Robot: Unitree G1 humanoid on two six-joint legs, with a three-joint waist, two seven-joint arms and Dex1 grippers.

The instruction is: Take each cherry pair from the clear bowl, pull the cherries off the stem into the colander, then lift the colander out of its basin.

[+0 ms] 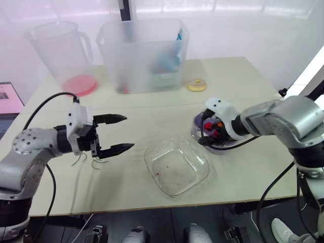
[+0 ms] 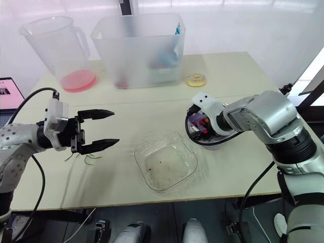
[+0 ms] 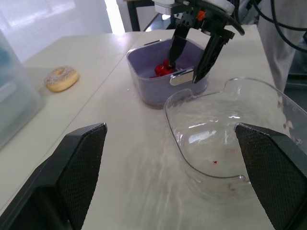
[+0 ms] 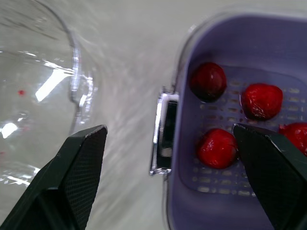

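on the pale table (image 1: 243, 81) the clear bowl (image 1: 176, 166) holds no cherries, so the lift looks to be in hand: the right gripper (image 1: 205, 134), spread wide astride the handle (image 4: 164, 134) of the cherry-filled colander (image 3: 165, 72) just beside the bowl, should next close and raise it, while the left gripper (image 1: 129, 132) hovers open and empty.

Red cherries (image 4: 218, 147) in lilac perforated colander (image 4: 216, 187); clear bowl (image 1: 176, 164); sprinkled beige doughnut (image 3: 61, 78)

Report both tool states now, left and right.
Left tool: open, empty.
Right tool: open, astride the colander rim, not closed on it.
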